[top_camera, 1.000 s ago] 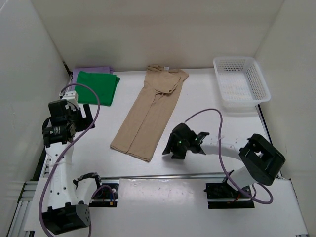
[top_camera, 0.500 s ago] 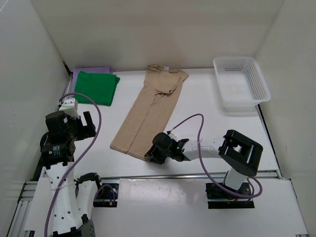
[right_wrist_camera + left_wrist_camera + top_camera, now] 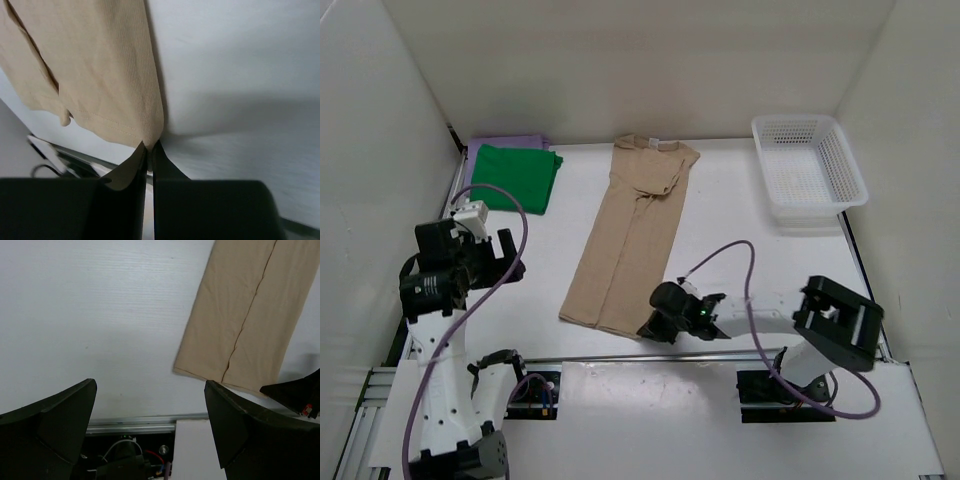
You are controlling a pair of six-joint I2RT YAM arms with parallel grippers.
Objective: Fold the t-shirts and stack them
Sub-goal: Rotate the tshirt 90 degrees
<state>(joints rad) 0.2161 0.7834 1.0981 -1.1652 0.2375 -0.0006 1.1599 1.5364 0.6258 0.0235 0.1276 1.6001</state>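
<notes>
The lavender purple cloth t-shirt and the bright green cloth t-shirt lie folded in the far left corner of the white worktop, the green one on top. That leaves the tan beige cloth t-shirt as the piece in hand. It lies in the middle of the worktop as a long narrow strip, sides turned in, collar at the far end and hem towards the arms. The right arm's fingers are pressed together on the hem's near right corner, with a tip of tan cloth nipped between them. The left arm's fingers are spread wide, hanging above bare worktop to the left of the strip and holding nothing. The white plastic mesh basket sits well apart at the far right. I'd say this is a pull to straighten the strip before the crosswise fold. The hem still has to be carried up and over towards the collar, but for now the single corner grip is dragging the slanted strip straighter. The left arm probably needs the other hem corner so both rise together, then the folded shirt goes onto the green one.
</notes>
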